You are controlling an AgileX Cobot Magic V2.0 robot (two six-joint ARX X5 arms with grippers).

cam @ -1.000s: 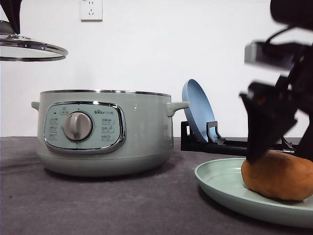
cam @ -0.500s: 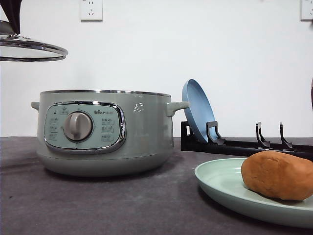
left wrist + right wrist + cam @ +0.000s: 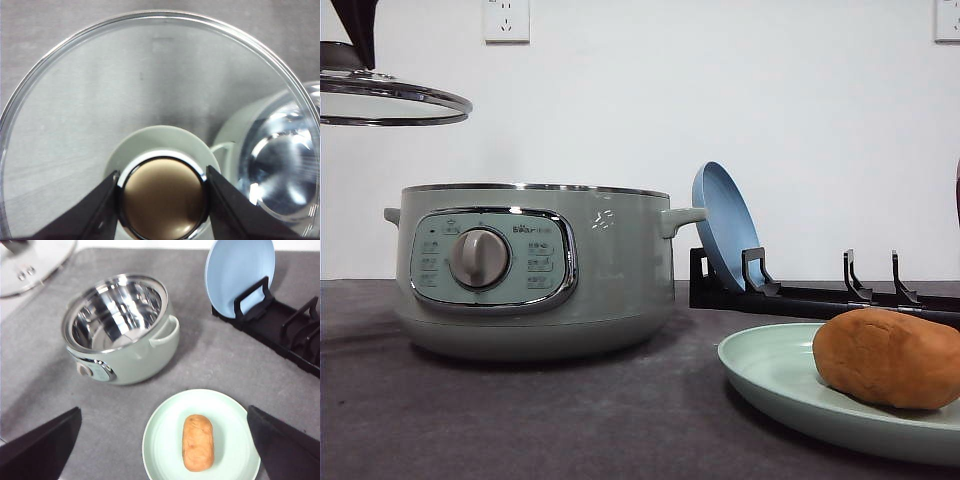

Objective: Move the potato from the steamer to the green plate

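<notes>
Now that the right gripper (image 3: pixel 160 440) has lifted clear with jaws spread, the oval orange-brown potato (image 3: pixel 887 357) lies released on the pale mint-green plate (image 3: pixel 770 385) beside the emptied sage-green steamer (image 3: pixel 535 270), transfer apparently complete, while the left gripper (image 3: pixel 162 192) pinches the glass lid (image 3: pixel 390 95) above that steamer.

One potato (image 3: pixel 198 442), one steamer (image 3: pixel 120 329), two plates (image 3: pixel 161 437), one lid (image 3: pixel 390 95).

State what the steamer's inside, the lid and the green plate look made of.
Steamer inside: polished metal, likely steel, with mirror-like reflections. Lid: clear glass, the table shows through it. Green plate: smooth, matte mint, perhaps ceramic or plastic; cannot tell which.
</notes>
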